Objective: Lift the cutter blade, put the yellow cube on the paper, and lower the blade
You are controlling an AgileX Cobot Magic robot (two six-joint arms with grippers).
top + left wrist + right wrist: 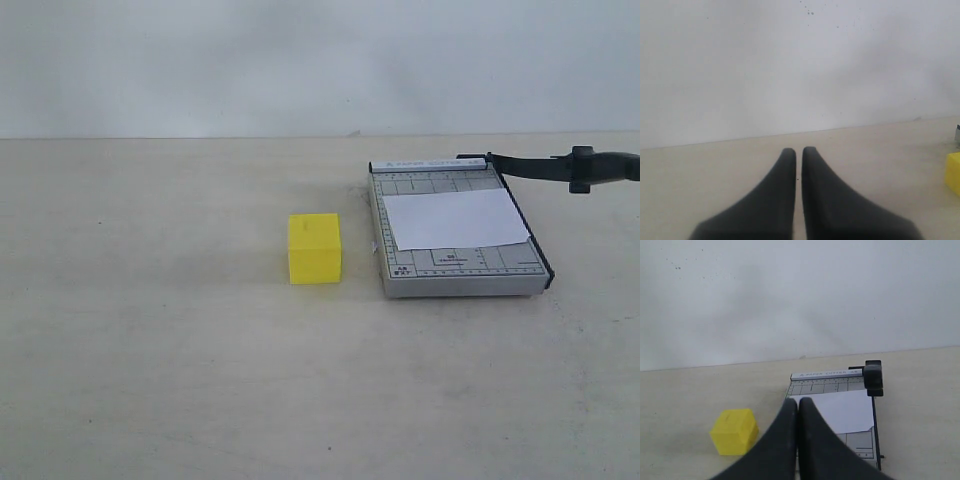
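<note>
- The yellow cube (315, 248) is seen resting on the table (150, 350), beside the cutter's grey gridded base (450, 268) and apart from it, on the side away from the blade.
- Nothing is touching the cube, and it is not on the paper.
- The paper (455, 220) is laid flat on the base, across its middle, with grid markings left bare at the front and rear.
- The cutter blade (530, 166) is seen lifted off the base, pivoted at the hinge at the rear corner. Its thick handle end is cut off by the right edge of the exterior view.
- In the right wrist view the blade's handle (873, 376) is seen end-on above the far side of the paper (842, 410).
- The right gripper (798, 401) is closed with its fingertips pressed together, and nothing is gripped. The cube (734, 431) is seen off to one side of its fingers, clear of them, while the paper lies just beyond the tips.
- The left gripper (799, 150) is closed too, with only a thin slit between its fingers, and nothing is held. Only a sliver of the cube (954, 172) is caught at the frame's edge, well apart from the fingers.
- Neither gripper is caught in the exterior view.
- A plain pale wall (300, 60) is seen behind the table.
</note>
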